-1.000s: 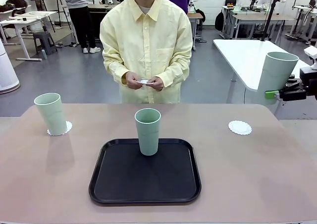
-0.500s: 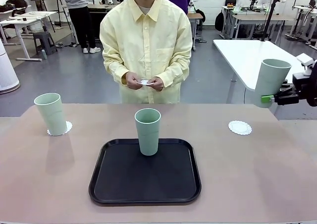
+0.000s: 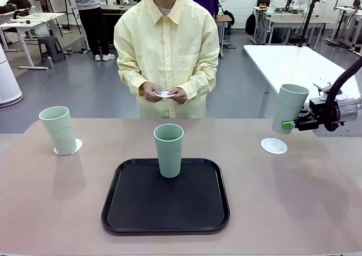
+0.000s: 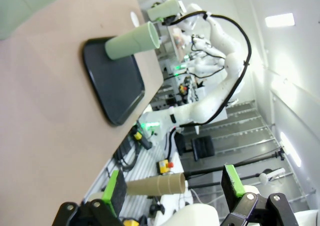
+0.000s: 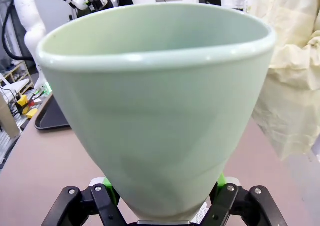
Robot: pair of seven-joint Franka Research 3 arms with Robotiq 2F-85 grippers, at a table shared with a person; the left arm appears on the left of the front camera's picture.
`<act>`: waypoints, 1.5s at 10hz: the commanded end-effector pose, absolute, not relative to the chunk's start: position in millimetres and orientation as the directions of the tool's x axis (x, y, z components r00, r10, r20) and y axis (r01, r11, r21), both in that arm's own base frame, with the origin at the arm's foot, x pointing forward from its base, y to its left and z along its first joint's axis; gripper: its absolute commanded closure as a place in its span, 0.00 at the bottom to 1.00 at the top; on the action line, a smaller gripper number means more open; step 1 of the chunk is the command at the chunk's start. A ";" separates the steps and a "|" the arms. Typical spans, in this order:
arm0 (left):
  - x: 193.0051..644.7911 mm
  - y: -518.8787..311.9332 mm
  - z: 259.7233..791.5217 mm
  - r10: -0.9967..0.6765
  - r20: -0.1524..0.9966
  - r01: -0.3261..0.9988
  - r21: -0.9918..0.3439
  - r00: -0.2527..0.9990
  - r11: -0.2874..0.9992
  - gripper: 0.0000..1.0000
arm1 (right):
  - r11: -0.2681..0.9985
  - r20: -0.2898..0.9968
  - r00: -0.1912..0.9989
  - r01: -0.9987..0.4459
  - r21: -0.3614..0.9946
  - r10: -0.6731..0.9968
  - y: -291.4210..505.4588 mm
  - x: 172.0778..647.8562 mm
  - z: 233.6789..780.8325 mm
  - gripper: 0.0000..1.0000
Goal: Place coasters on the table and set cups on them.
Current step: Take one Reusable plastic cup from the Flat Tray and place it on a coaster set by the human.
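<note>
- Front view — the right gripper (image 3: 292,123) clamps the base of a pale-green cup (image 3: 289,104), which is upright and off the table (image 3: 317,199), close above a bare coaster (image 3: 274,145).
- A second cup (image 3: 57,129) stands on the left coaster (image 3: 73,147); a third cup (image 3: 169,149) stands on the black tray (image 3: 141,210).
- The person (image 3: 167,41) holds another coaster (image 3: 164,93) in both hands.
- Left wrist view — the left gripper (image 4: 174,186) hangs with jaws spread wide; the table, tray and third cup lie up and to the left.
- Right wrist view — the pale-green cup's mouth looms near the camera, with both fingers pressed to its base; a yellow sleeve (image 5: 290,86) is at the right.
</note>
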State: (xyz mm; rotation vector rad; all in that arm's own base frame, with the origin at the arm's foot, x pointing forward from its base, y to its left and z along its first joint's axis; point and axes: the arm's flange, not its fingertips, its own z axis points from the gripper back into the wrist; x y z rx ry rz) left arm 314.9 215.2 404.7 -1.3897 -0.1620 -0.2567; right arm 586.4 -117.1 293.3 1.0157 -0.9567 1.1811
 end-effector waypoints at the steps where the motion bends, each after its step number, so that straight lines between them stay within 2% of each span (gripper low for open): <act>1: 314.1 215.9 406.8 -0.080 0.266 0.275 -0.949 0.961 0.156 0.00 | 0.062 0.942 0.116 -0.993 0.102 0.314 -114.4 595.3 282.1 0.20; 7: 314.1 215.9 406.8 -0.080 0.266 0.275 -0.949 0.961 0.156 0.00 | 0.044 0.925 0.135 -0.991 0.127 0.355 -108.5 601.1 246.5 0.20; 11: 314.1 215.9 406.8 -0.080 0.266 0.275 -0.949 0.961 0.156 0.00 | 0.006 0.925 0.073 -0.997 0.076 0.373 -106.2 603.6 235.3 0.20; 15: 314.1 215.9 406.8 -0.080 0.266 0.275 -0.949 0.961 0.156 0.00 | -0.012 0.928 0.069 -0.997 0.079 0.365 -105.8 603.7 231.0 0.20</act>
